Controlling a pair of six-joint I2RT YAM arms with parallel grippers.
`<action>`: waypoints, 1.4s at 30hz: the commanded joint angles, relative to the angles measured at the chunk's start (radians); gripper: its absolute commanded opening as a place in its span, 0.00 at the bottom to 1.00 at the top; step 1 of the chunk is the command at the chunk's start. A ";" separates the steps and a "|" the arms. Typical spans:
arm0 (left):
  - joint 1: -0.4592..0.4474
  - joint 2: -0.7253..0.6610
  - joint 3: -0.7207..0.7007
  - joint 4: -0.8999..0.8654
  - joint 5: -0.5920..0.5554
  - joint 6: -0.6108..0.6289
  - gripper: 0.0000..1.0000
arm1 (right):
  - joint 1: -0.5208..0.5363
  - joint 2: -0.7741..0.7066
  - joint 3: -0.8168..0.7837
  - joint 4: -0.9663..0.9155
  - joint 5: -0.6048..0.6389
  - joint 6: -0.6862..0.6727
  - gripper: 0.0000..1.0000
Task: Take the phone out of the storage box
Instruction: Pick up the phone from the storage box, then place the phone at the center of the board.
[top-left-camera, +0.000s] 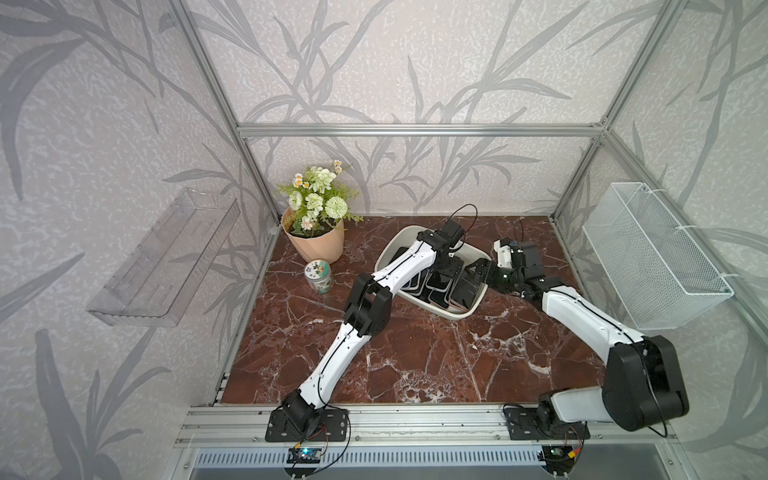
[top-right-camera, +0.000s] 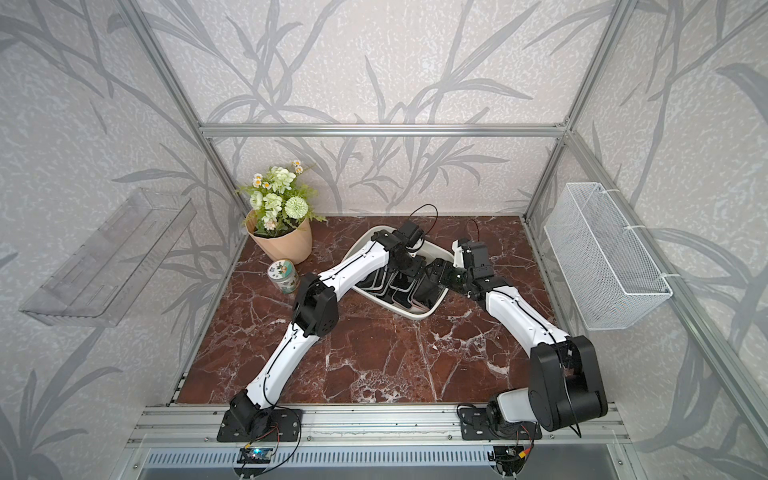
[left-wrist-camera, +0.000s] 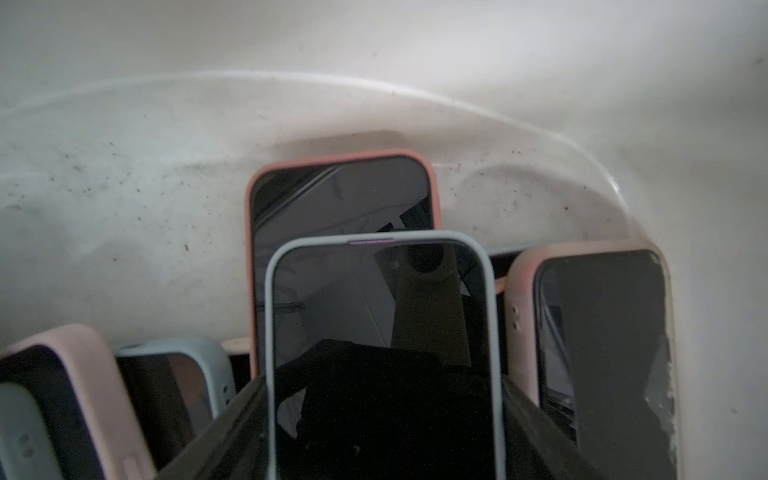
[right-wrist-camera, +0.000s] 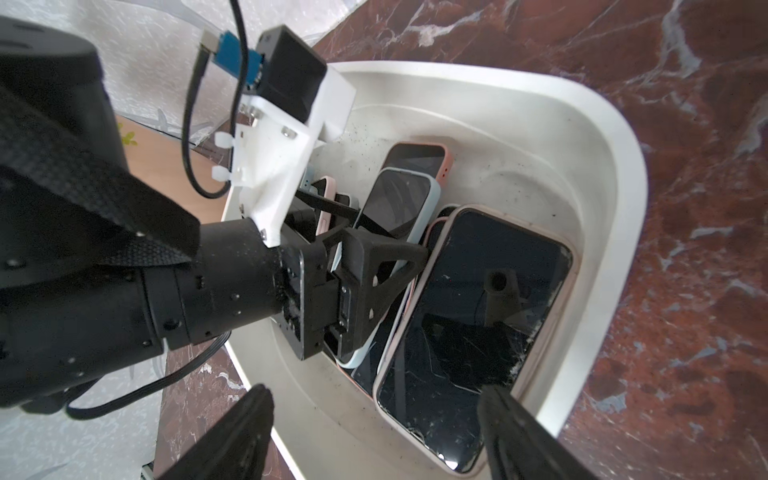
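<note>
Right gripper hangs spread at the near rim of the box, over a cracked phone. Left gripper is down inside the box, 1 finger each side of the blue-cased phone, which lies atop the heap. Whether it pinches, I cannot tell. Farther left stand a can and a flowerpot.

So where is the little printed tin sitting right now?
In both top views the tin stands on the marble tabletop toward the robot's left, just in front of the flower pot and left of the storage box.
</note>
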 joint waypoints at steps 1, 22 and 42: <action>0.023 -0.110 -0.029 -0.066 0.014 -0.022 0.61 | -0.002 -0.035 -0.010 -0.012 -0.002 -0.003 0.82; 0.040 -0.739 -0.794 0.156 0.007 -0.150 0.61 | 0.057 -0.085 -0.006 -0.168 -0.099 -0.046 0.82; -0.117 -1.183 -1.466 0.410 -0.170 -0.361 0.61 | 0.177 -0.204 0.002 -0.418 -0.017 -0.036 0.99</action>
